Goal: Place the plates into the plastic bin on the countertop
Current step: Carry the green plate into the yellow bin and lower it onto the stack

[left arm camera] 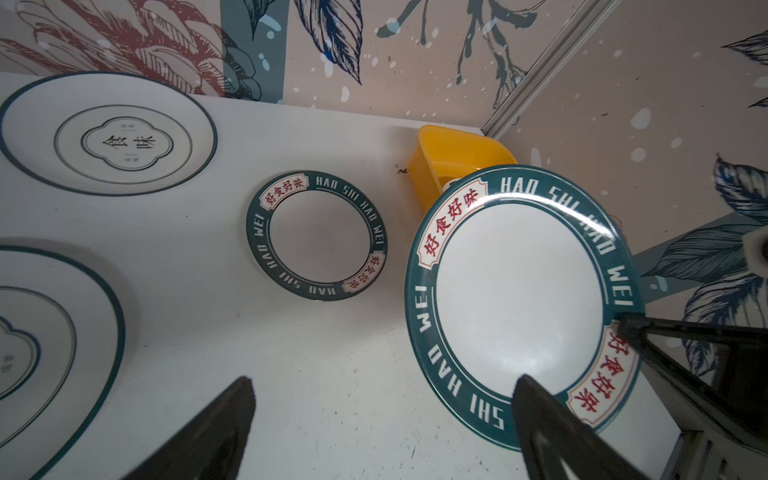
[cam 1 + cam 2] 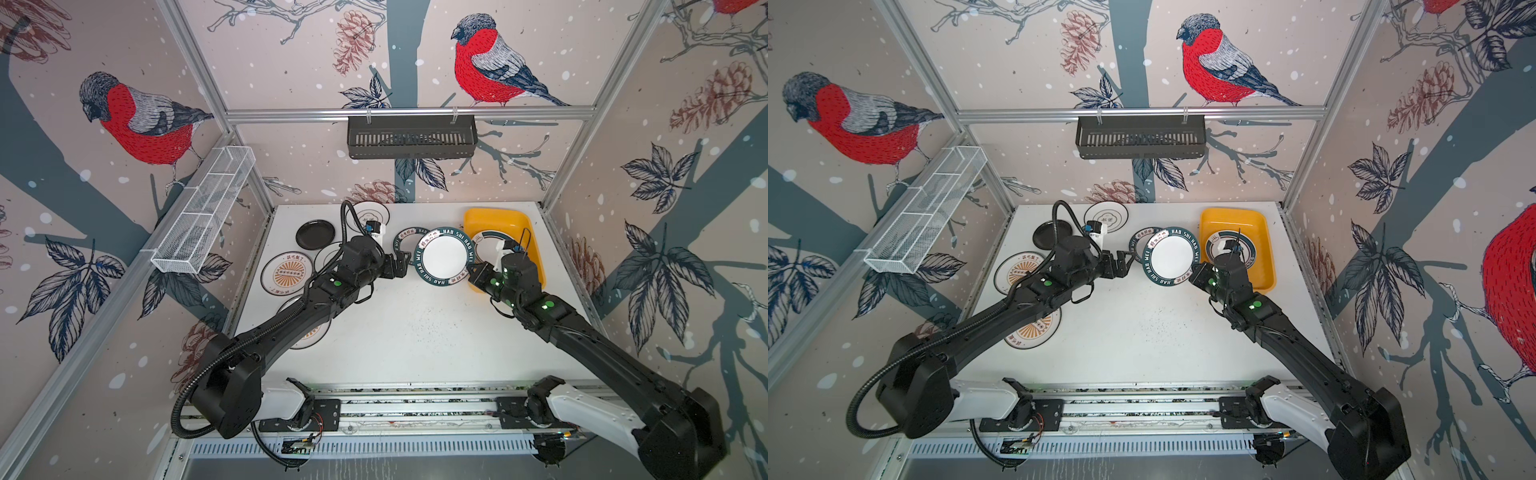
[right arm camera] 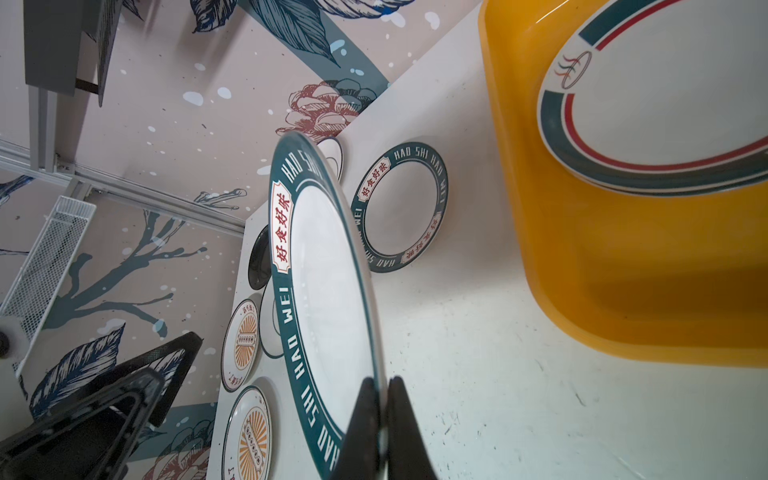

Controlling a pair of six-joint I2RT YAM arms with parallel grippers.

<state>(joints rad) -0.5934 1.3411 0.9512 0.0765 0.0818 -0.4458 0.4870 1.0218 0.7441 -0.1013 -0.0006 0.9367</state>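
Observation:
My right gripper (image 2: 471,271) (image 3: 382,386) is shut on the near rim of a white plate with a dark green lettered rim (image 2: 444,257) (image 2: 1172,256) (image 1: 519,307) (image 3: 328,291). The plate hangs tilted above the countertop (image 2: 415,332), just left of the yellow plastic bin (image 2: 536,249) (image 3: 540,249). One green-rimmed plate (image 2: 488,245) (image 3: 665,104) lies in the bin. My left gripper (image 2: 405,262) (image 1: 384,380) is open beside the held plate's left edge, with nothing between its fingers.
On the countertop lie a smaller green-rimmed plate (image 2: 405,237) (image 1: 316,235), a black plate (image 2: 316,234), a quatrefoil plate (image 2: 370,214) and sunburst plates (image 2: 282,273), one partly under the left arm. A black slotted basket (image 2: 411,136) and a white wire rack (image 2: 203,208) hang on the walls.

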